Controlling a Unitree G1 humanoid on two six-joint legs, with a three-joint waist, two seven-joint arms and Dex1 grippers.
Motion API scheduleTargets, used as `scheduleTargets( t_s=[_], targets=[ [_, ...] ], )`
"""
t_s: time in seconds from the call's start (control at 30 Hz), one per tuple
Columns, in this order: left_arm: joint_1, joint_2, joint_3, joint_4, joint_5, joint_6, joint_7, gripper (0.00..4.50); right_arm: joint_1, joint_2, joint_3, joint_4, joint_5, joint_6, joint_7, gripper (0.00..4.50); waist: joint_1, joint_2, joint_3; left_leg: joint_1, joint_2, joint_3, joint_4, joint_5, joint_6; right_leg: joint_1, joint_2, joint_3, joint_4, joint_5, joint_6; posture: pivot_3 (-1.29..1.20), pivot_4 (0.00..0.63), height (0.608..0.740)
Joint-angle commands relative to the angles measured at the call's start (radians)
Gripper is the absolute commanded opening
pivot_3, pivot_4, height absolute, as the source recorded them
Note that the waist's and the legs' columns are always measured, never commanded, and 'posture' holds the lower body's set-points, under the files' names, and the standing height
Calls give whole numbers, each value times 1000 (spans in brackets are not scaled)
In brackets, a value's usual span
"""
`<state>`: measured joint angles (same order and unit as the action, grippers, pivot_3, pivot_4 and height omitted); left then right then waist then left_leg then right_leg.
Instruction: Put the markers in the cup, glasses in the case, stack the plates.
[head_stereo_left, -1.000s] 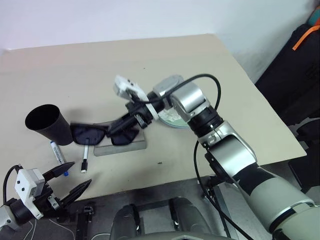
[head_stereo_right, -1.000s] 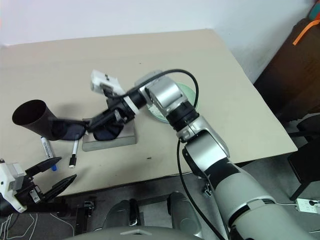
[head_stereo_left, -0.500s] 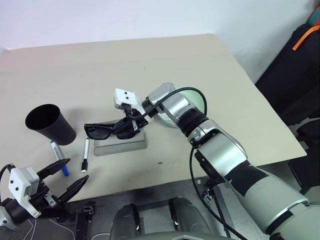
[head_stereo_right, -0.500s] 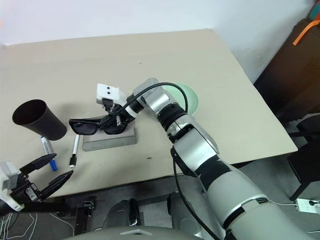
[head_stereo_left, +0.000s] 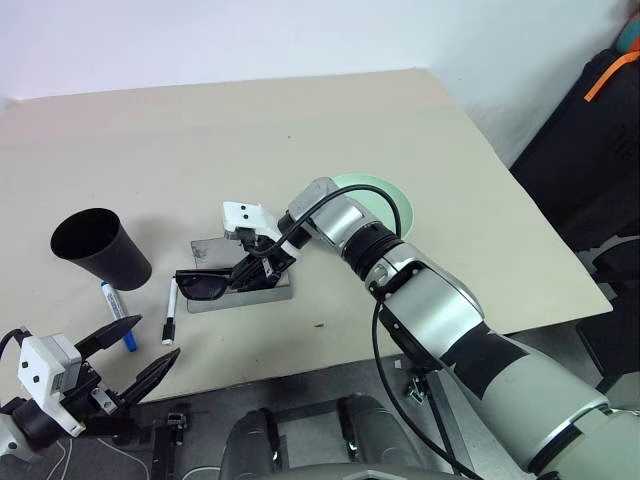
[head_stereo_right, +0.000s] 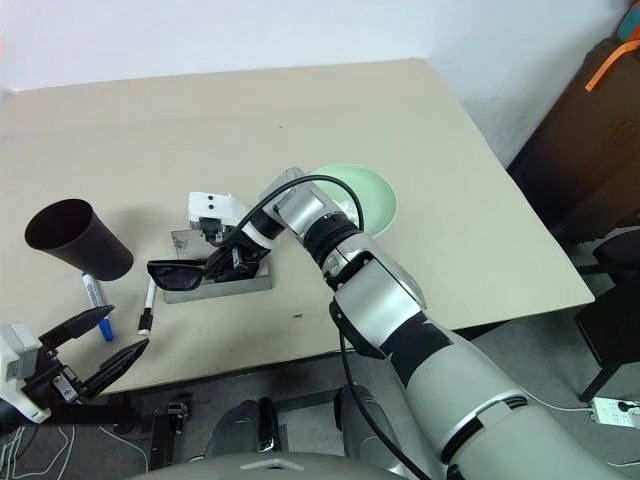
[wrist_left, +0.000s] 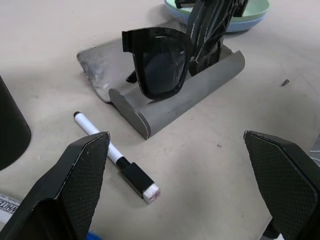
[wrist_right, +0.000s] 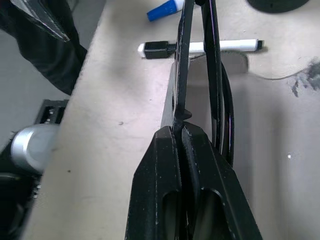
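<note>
Glasses clamped in right end effector, lowered onto case; not released. Left end effector apart, idle. Markers left of case, outside cup. Plates apparently stacked.

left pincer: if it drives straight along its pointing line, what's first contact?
Likely the black-capped marker, lying on the table between the open left pincer fingers' line; beyond it, the case with the glasses. Depth unclear.

My right arm covers part of the mint plate; blue plate mostly hidden beneath it. Blue-capped marker partly behind cup.
</note>
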<state>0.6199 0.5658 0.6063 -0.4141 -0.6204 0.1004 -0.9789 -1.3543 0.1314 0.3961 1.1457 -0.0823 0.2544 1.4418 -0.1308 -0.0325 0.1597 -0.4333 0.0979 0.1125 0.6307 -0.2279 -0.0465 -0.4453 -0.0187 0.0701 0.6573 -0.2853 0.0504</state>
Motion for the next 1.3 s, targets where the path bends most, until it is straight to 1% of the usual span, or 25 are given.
scheduleTargets(
  t_s=[0.03,0.2,0.37,0.53,0.67,0.73,0.87,1.0,1.17,1.3],
  targets=[
    [2,3,8,-25,-2,-9,2,4500,-24,23,7,33,-30,47,6,15,0,0,0,0,0,0,0,0,0,0,0,0,0,0,0,0,150,726],
    [1,-6,-3,-22,8,-20,5,4500,-43,29,6,81,-59,83,-67,15,0,0,0,2,0,0,0,0,-1,1,0,0,3,0,0,0,150,726],
    [-5,-16,-16,-11,24,-35,4,4500,-30,31,31,105,-108,55,-141,15,-3,1,0,8,0,-1,0,0,-2,2,-2,0,3,0,-1,0,150,726],
    [-16,-16,-25,12,34,-51,-2,4500,-18,27,44,114,-138,43,-143,15,-8,1,-1,9,-2,-1,-1,0,-2,3,-6,-2,5,0,-1,0,150,726],
    [-27,-13,-30,24,38,-58,-4,4500,-2,27,58,112,-156,34,-116,15,-21,2,-1,9,-2,-1,-2,0,-2,4,-11,-5,5,0,-1,0,150,726],
    [-32,-13,-35,26,41,-59,-2,4500,0,30,56,119,-161,46,-141,15,-22,3,-2,9,-4,-1,-2,0,-2,5,-13,-6,5,0,-1,0,150,726],
    [-41,-15,-45,26,44,-59,0,4500,-29,30,2,133,-127,101,-181,15,-23,3,-3,9,-5,-1,-2,0,-2,6,-16,-8,5,0,-1,0,150,726],
    [-41,-14,-49,24,46,-57,-1,4500,-33,29,-3,136,-134,105,-192,15,-25,3,-3,7,-5,-1,-3,0,-2,6,-21,-15,5,0,-1,0,150,726],
    [-46,-11,-48,25,44,-55,-1,4500,-12,37,30,135,-163,86,-163,15,-25,3,-3,7,-8,-2,-5,0,-2,7,-26,-19,5,-1,-2,0,150,726],
    [-48,-12,-50,28,45,-58,-2,4500,0,45,47,119,-171,67,-85,15,-24,3,-3,7,-13,-3,-7,0,-2,7,-30,-20,5,-1,-2,0,150,726]
  ],
)
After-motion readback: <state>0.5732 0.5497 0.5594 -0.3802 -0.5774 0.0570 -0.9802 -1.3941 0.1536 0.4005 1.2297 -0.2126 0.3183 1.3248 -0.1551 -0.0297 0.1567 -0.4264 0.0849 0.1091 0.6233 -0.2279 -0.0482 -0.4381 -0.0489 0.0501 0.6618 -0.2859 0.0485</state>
